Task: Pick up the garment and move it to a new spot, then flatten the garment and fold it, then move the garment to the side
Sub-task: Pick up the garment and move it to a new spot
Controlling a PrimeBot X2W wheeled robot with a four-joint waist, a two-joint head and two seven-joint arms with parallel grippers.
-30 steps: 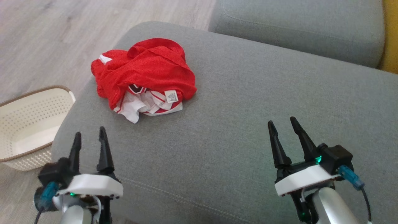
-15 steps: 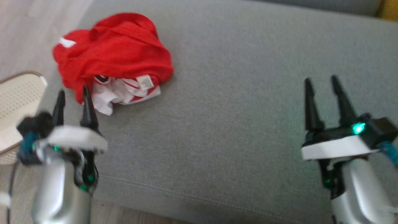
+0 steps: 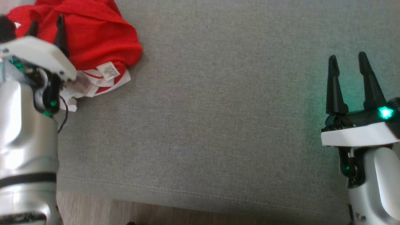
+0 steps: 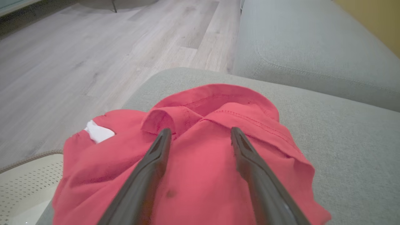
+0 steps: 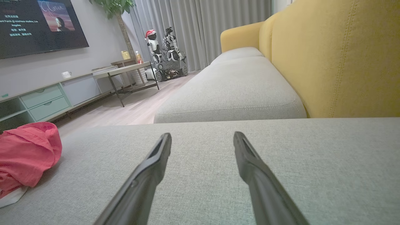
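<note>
Grey sofa cushion (image 3: 218, 125) — crumpled red garment (image 3: 100, 40) at far left, just beneath the left gripper (image 4: 200, 130), jaws wide and empty; right gripper (image 3: 347, 56) — also wide, empty — well apart.

Soft, even daylight leaves only faint shadows on the grey cushion (image 3: 218, 109), where the green lamp (image 3: 385, 112) on the right gripper (image 3: 347, 55) casts a tint, the silver left forearm (image 3: 25, 150) glares and looks blurred, and both wrist views bend mildly at their edges with the near fingers (image 4: 147, 175) out of focus
</note>
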